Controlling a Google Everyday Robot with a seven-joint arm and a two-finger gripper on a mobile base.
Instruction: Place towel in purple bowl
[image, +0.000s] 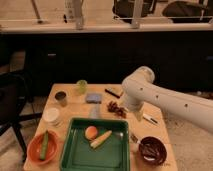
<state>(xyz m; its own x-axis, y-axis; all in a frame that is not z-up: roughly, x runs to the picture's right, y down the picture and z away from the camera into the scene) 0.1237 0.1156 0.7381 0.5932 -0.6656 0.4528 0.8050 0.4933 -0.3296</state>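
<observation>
A light wooden table (75, 107) fills the lower half of the view, in front of a dark counter. A white, rounded robot arm (165, 97) reaches in from the right and bends down over the table's right-hand part. Its pincer (137, 114) hangs well above the table at the end of the arm, to the right of a dark red bunch of grapes (116, 107). I cannot tell how far the pincer is open or whether it has hold of anything.

A green rectangular plastic tray (80, 155) sits at the front centre and holds a round orange fruit (90, 132) and a pale yellow elongated piece (101, 139). A round orange bowl (34, 152) at the front left holds a long green vegetable (44, 146). The dark purple round bowl (161, 157) stands at the front right, near the tray.

The small folded blue towel (93, 98) lies flat behind the tray, well apart from the purple bowl. A pale green cup (81, 86) stands near the towel, by the table's far edge.
</observation>
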